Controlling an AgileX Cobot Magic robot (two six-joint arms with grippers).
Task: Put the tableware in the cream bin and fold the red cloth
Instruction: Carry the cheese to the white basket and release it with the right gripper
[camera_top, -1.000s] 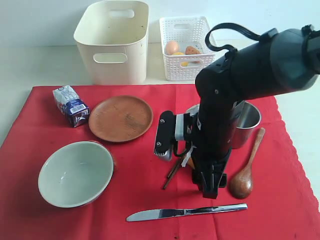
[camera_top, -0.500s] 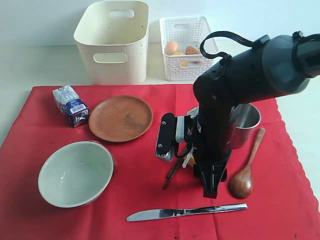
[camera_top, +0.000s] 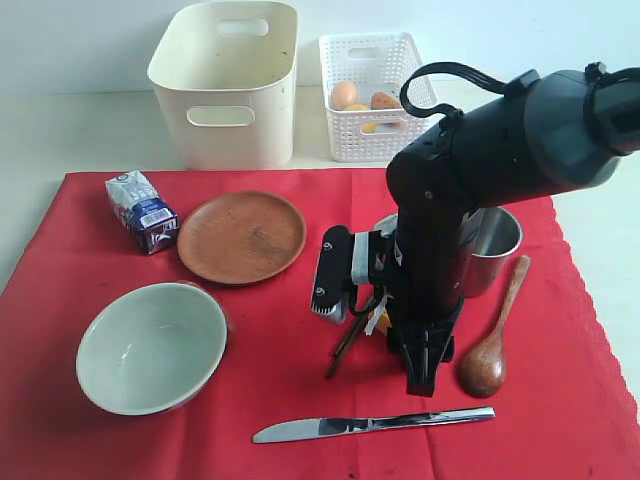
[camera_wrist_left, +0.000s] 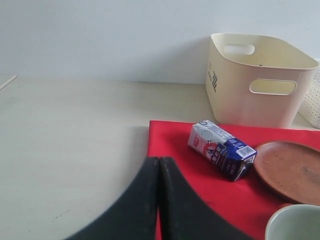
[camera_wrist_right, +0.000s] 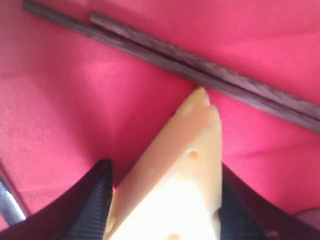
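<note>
Right arm lower, right jaws clamped on cheese (left jaws together), egg in basket

The right arm is reaching in from the side and bending steeply down at the wrist. The right gripper is pointing downward, its two black fingers pressing on either side of a yellow cheese wedge sitting between them. The left gripper is showing its two dark fingers pressed flat together along their inner edges.
</note>
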